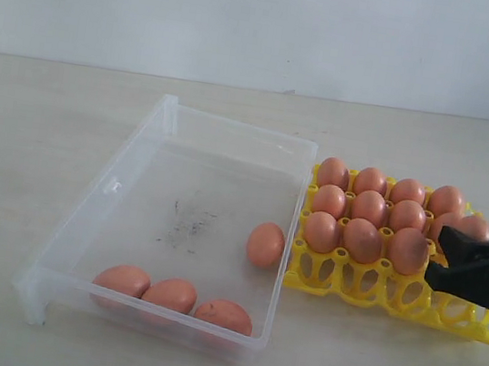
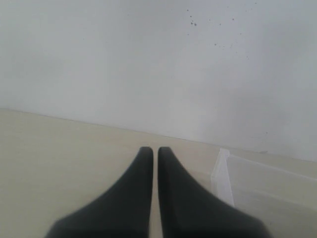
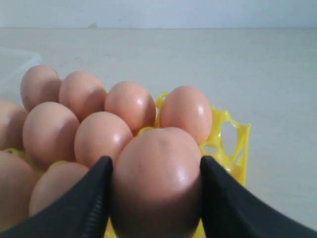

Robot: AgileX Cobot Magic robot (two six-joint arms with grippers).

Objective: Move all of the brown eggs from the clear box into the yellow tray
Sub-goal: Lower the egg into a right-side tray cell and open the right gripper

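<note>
The left hand (image 2: 154,151) is seen clenched on nothing above the bare desk (image 2: 59,163), just outside a corner of the clear box (image 2: 223,173), and is best left clear of this step. In the box four brown eggs (image 1: 171,294) wait to be moved: three along the 6 o'clock wall, one by the 3 o'clock wall. At the box's 3 o'clock stands the yellow tray (image 1: 353,287), its 6 o'clock row of cups unfilled. At the tray's 3 o'clock edge one egg (image 3: 157,191) is grasped by the right hand (image 3: 154,163). Placing is judged to be the step in hand: the egg should be centred over its cup, lowered straight down without nudging its neighbours, and released only once it is borne by the cup. The count in box and tray is given by the exterior view alone, where the left hand is not seen. The squeeze on the egg's flanks is shown only by the right wrist view, though whether the egg is seated cannot be told there.
</note>
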